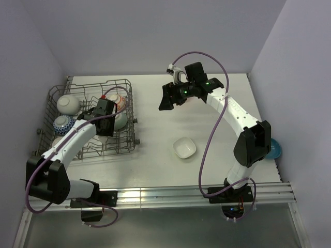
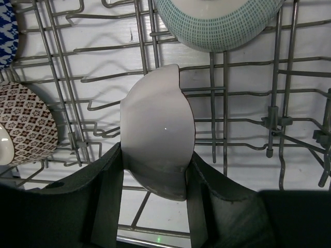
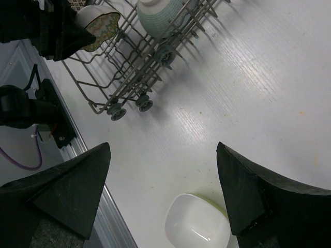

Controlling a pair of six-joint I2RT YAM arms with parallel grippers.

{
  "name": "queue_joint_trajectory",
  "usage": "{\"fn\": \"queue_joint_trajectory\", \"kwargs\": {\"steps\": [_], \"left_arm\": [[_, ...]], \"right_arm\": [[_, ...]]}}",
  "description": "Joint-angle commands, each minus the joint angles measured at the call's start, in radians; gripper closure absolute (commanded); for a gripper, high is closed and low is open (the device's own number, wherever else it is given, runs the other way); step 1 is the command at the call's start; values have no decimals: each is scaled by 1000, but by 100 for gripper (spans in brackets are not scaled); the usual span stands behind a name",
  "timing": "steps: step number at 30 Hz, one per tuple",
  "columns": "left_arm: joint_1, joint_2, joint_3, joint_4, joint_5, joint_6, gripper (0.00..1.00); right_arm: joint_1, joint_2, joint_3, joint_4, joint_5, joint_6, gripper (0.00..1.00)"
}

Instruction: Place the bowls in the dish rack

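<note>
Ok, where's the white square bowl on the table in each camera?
Top external: white square bowl on the table, centre, right of the dish rack.
Left wrist: not in view; only the dish rack's wires and other bowls.
Right wrist: bowl at bottom centre, dish rack upper left.
Shared landmark: the dish rack.

White plank-grained desk enclosed by pale lavender walls at far, left, right edges; aluminium rail along near edge; even light.

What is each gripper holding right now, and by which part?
The left gripper is shut on the scalloped bowl, pinching its rim over the rack. The right gripper is open and holds nothing.
</note>
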Motion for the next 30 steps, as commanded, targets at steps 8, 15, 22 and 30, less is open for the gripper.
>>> {"fn": "queue_joint_trajectory", "kwargs": {"steps": [8,15,22,30], "left_arm": [[-108,76,19,22,-211,-20,100],[-154,145,54,23,-228,-45,100],[-192,223,69,29,-232,-61,83],[-200,272,97,10,-167,-62,39]], "right_arm": [[-28,-62,-13,-15,14,-35,10],[-39,-65,-33,-15,16,-34,9],[-42,-64,-28,-24,22,-40,9],[-48,-59,-21,-46,33,-54,9]]}}
